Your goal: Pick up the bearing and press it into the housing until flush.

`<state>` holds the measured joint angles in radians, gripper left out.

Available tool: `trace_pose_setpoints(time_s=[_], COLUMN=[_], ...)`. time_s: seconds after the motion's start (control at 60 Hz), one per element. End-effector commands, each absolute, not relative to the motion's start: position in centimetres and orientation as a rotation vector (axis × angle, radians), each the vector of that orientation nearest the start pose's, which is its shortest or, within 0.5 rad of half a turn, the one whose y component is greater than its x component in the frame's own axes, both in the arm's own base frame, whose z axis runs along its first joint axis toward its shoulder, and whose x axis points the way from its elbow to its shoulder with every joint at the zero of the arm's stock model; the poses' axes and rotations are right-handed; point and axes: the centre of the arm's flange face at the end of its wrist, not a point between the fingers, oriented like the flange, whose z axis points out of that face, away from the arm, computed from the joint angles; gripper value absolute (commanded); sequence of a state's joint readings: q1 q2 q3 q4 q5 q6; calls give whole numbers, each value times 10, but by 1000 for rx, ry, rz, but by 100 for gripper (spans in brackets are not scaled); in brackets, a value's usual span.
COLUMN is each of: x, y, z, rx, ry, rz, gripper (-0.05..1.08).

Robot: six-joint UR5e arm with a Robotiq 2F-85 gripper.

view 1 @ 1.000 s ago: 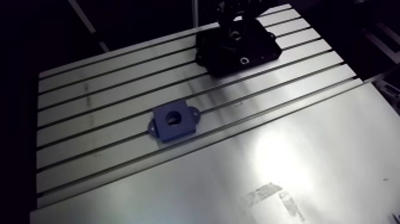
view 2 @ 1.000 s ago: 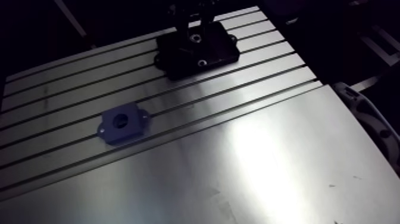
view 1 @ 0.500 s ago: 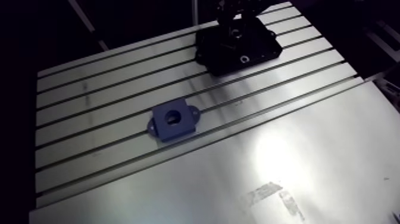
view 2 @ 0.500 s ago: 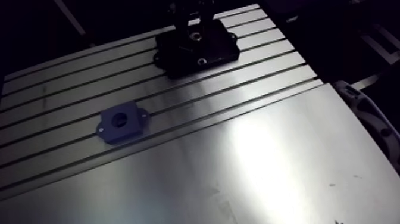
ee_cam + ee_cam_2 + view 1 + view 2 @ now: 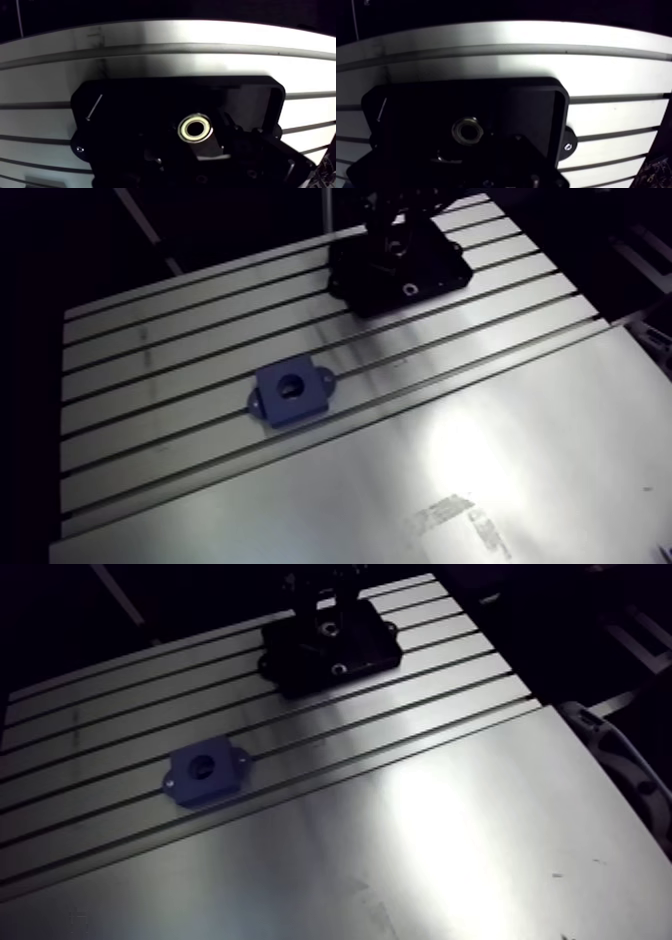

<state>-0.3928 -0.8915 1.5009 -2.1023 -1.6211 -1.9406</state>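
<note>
The tool (image 5: 394, 230) comes down over the far edge of the table (image 5: 150, 388), right above a black fixture (image 5: 440, 268). It is dark against that dark fixture in both views, so I cannot tell whether it stands wide or narrow, and I cannot tell if it touches anything.

In the arm view the left and far part of the table is slotted aluminium, its grooves running across. The blue housing (image 5: 291, 391) lies flat on those slots, about midway along the table. It is a squarish block with a small lug at each side and a round bore in the middle that shows dark.

Further right and further back is the black fixture, a flat plate with rounded corners that also lies across the slots, well apart from the housing. The wrist view shows the bearing (image 5: 195, 128) as a pale metal ring with a dark centre. It lies flat in the fixture, close beside the tool's dark body. A small lug with a screw (image 5: 567, 146) sticks out from one side of the fixture.

The near and right part of the table is covered by a smooth sheet (image 5: 520, 418), brightly lit in the middle and with a few scuffs towards its near edge.
</note>
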Motion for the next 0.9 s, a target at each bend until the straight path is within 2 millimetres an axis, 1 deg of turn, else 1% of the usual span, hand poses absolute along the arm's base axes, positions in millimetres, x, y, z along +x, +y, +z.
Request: trace_pose_setpoints(time_s=[0.017, 0.233, 0.25, 0.433, 0.517, 0.533, 0.583, 0.717, 0.783, 0.817, 0.85, 0.9], x=[-676, -675, -675, -673, -671, -670, -669, -660, -649, -649, -644, -640], y=[141, 142, 142, 140, 139, 138, 136, 132, 126, 126, 121, 118], z=[172, 190, 193, 205, 207, 211, 214, 228, 240, 240, 246, 248], rx=[31, 33, 33, 22, 21, 23, 20, 24, 22, 22, 16, 13], ry=[3059, 3080, 3085, 3089, 3087, 3091, 3093, 3099, 3106, 3106, 3111, 3111], rz=[32, 45, 48, 48, 47, 47, 48, 50, 47, 47, 47, 45], gripper=[56, 57, 57, 58, 58, 59, 59, 60, 62, 62, 62, 62])
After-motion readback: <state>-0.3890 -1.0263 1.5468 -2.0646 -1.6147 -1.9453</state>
